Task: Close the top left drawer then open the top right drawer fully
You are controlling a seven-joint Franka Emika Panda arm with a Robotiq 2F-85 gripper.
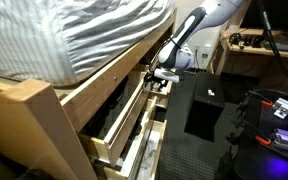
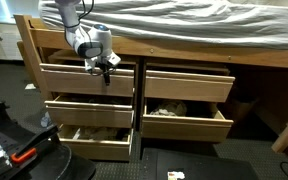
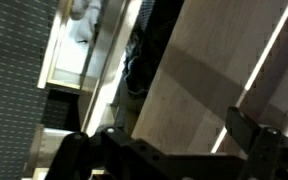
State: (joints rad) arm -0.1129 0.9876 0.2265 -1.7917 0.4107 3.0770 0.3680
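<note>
The wooden bed frame has two columns of drawers. In an exterior view my gripper (image 2: 106,66) is at the upper right corner of the top left drawer (image 2: 79,78), whose front stands well out from the frame. The top right drawer (image 2: 189,84) looks pulled out. In an exterior view my gripper (image 1: 162,76) is against the drawer fronts (image 1: 119,95). In the wrist view my gripper (image 3: 164,150) is open, with a pale wooden drawer panel (image 3: 199,80) between and beyond the fingers.
The left column's middle drawer (image 2: 84,110) and bottom drawer (image 2: 89,140) and the right column's middle drawer (image 2: 184,120) stand open with things inside. A black box (image 1: 206,105) stands on the floor close by. A striped mattress (image 2: 184,30) lies on top.
</note>
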